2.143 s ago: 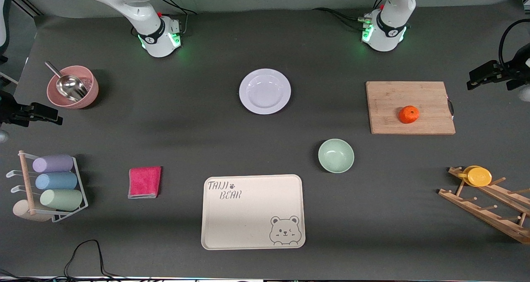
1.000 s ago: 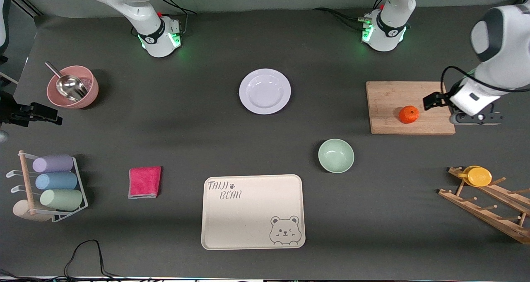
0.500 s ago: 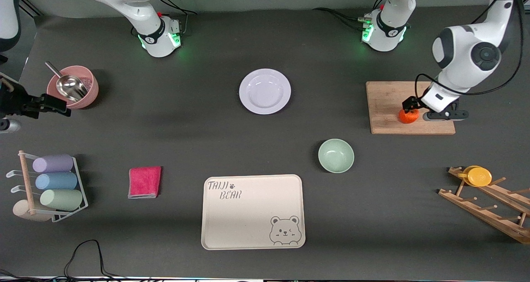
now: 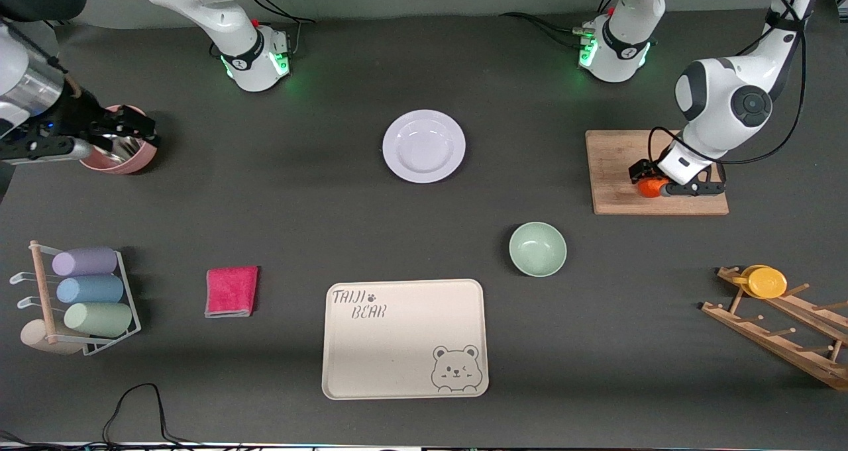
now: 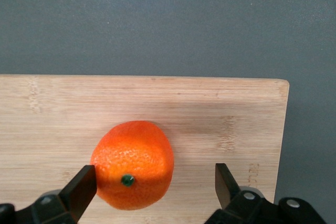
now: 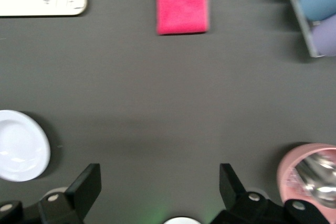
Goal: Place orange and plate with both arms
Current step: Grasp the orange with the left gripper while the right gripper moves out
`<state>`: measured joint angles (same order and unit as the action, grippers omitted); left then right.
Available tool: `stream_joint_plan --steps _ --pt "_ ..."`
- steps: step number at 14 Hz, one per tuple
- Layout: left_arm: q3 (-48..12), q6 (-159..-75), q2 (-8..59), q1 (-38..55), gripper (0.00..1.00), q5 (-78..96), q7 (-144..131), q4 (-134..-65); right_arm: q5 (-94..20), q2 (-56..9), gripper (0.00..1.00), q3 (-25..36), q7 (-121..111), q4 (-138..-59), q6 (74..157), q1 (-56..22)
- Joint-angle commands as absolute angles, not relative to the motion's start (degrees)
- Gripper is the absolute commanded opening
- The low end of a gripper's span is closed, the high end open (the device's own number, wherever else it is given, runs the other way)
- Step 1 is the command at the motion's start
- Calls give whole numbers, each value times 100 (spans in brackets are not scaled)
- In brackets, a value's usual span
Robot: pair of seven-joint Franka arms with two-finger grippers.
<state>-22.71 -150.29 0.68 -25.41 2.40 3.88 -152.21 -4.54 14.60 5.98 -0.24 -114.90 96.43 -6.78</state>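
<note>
Left gripper [image 5: 155, 187], fingers spread wide, is low over the bamboo cutting board [image 4: 616, 166] at the frame's right, straddling the orange [image 5: 132, 164]. One fingertip sits just beside the fruit's skin, the other stands well apart from it; nothing is pinched.

Orange: one, small, round, bright, pebbled skin, with a dark green stem dot facing the left wrist camera. It rests on the board.

Right gripper [image 4: 129, 132], fingers likewise spread and holding nothing, hangs over the pink bowl [image 4: 119, 163] at the upper left of the front view; a metal scoop [image 6: 315, 174] lies in that bowl.

Plate [image 4: 424, 146]: one, round, glossy pale lavender-white with a wide raised rim, upper centre of the front view, flat on the table and well apart from both grippers.

Counts elsewhere:
- One mint-green bowl [image 4: 538, 249], right of centre.
- One cream bear tray [image 4: 404, 338], lower centre.
- One pink cloth [image 4: 231, 291].
- One cup rack [image 4: 79, 299] at lower left, holding four cups on their sides.
- One wooden peg rack [image 4: 778, 325] at lower right with one yellow cup [image 4: 765, 281].

Surface: dark grey matte tabletop [image 4: 298, 219]; grey wall along the top edge.
</note>
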Motion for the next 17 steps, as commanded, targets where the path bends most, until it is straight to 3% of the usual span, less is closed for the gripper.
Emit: stream_joint_plan --steps 1,10,14,15,17 --pt "-2259 -15047 105 -2549 100 159 457 -15240 -904 1784 100 650 88 -11934 9799 -721" --pt "-2259 -15284 360 -2830 100 -246 360 -15223 -3152 1846 100 668 -280 -13042 10502 -791" --pt "-2259 -15345 422 -2804 99 -246 212 -15223 -4873 1846 100 721 -1368 -14174 11187 -791" --pt "-2259 -15346 439 -2804 85 -246 176 -15223 -5391 1785 100 747 -1893 -14438 11319 -791" --pt "-2259 -15328 439 -2804 44 -246 176 -15214 -6192 1522 100 765 -2668 -14782 11355 -782"
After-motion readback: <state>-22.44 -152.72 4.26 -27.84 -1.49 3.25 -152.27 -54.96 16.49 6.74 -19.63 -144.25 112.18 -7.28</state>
